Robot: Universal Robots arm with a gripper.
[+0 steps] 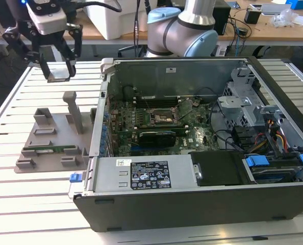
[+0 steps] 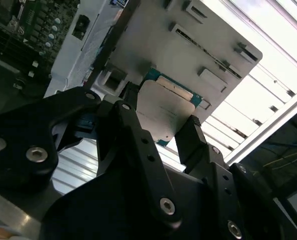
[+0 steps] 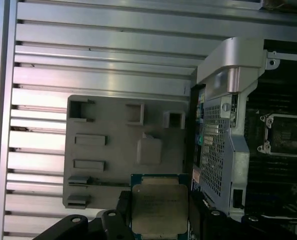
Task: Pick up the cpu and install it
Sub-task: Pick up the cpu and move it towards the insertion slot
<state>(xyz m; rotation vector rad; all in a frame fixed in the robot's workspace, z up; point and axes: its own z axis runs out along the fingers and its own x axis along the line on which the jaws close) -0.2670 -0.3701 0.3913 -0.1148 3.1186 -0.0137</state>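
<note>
Slatted desk (image 1: 34, 204) is seen below. The cpu (image 3: 159, 207) is gripped by the fingers (image 2: 191, 140), seemingly well apart from the socket (image 1: 164, 118).

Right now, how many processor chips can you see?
1. The processor chip is held up in the gripper, near the grey tray and outside the computer case. Others could be hidden inside the case.
</note>
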